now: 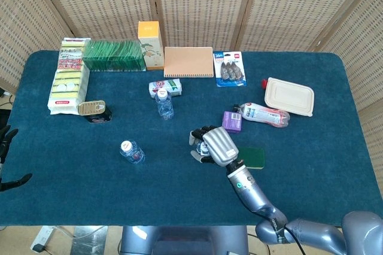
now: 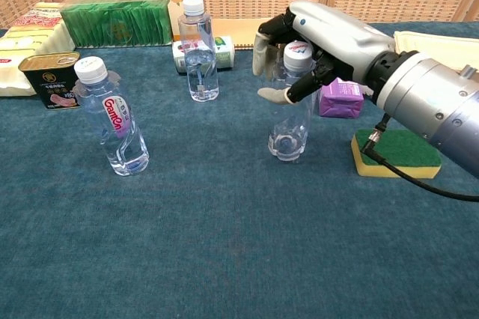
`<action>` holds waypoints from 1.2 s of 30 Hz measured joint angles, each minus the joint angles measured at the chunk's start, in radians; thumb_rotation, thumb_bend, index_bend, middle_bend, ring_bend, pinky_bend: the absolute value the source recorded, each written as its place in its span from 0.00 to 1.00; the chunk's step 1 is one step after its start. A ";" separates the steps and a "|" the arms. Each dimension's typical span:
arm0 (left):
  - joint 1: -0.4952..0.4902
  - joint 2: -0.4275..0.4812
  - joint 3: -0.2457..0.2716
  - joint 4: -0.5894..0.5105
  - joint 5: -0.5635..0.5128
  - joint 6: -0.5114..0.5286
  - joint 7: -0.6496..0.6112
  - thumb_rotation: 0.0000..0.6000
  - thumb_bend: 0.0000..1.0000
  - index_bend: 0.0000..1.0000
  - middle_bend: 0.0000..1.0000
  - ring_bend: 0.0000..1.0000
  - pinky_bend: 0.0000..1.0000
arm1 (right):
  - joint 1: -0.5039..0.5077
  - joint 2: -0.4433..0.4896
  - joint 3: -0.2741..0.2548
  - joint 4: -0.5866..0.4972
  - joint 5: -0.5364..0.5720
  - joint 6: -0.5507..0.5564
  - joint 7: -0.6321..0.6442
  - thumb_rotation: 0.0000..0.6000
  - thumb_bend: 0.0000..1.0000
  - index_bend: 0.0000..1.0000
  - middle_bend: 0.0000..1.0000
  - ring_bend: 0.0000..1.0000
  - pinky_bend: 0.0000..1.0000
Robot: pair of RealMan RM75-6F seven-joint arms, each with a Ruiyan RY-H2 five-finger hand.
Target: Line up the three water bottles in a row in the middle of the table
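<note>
You've got clutter along the far edge: two sponge packs (image 1: pixel 67 83) stacked at far left; green packet box (image 1: pixel 114 55) next to them; orange-topped carton (image 1: pixel 150 45) upright beside that; tan notebook (image 1: pixel 188 61) flat; blister pack (image 1: pixel 230 68) to its right. Beige lidded container (image 1: pixel 290 96) sits toward the right edge, small red item (image 1: pixel 264 83) just beside it. Flat tin can (image 1: pixel 93 109) sits in front of the sponge packs; small labelled roll (image 1: pixel 166 87) lies on its side in front of the carton. Purple box (image 1: pixel 231 121) touches a red-and-white labelled bottle lying flat. Green-topped yellow sponge (image 2: pixel 397 154) near centre-right.
</note>
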 measured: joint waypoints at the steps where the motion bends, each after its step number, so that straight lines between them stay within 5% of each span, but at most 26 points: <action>1: 0.000 0.000 0.000 0.000 0.000 0.000 0.000 1.00 0.07 0.00 0.00 0.00 0.05 | 0.001 0.002 -0.002 -0.001 -0.002 0.001 -0.004 1.00 0.40 0.52 0.61 0.58 0.68; 16: -0.001 0.002 0.002 -0.003 0.004 -0.002 0.001 1.00 0.07 0.00 0.00 0.00 0.05 | 0.016 0.091 -0.011 -0.145 0.068 -0.082 -0.120 1.00 0.42 0.51 0.60 0.56 0.68; 18: -0.001 0.002 0.002 -0.003 0.002 -0.002 -0.001 1.00 0.07 0.00 0.00 0.00 0.05 | 0.018 0.099 -0.013 -0.154 0.080 -0.093 -0.128 1.00 0.39 0.43 0.54 0.52 0.67; 21: 0.000 0.002 0.001 -0.002 -0.001 -0.002 -0.003 1.00 0.07 0.00 0.00 0.00 0.05 | 0.021 0.116 -0.016 -0.165 0.090 -0.112 -0.129 1.00 0.33 0.20 0.33 0.33 0.58; 24: -0.001 0.003 0.001 -0.002 -0.001 -0.004 -0.004 1.00 0.07 0.00 0.00 0.00 0.05 | 0.023 0.135 -0.017 -0.179 0.097 -0.118 -0.142 1.00 0.31 0.11 0.22 0.22 0.52; 36: 0.000 0.003 0.002 -0.006 0.001 -0.002 -0.001 1.00 0.07 0.00 0.00 0.00 0.05 | 0.001 0.184 -0.027 -0.264 0.090 -0.082 -0.124 1.00 0.29 0.07 0.10 0.12 0.50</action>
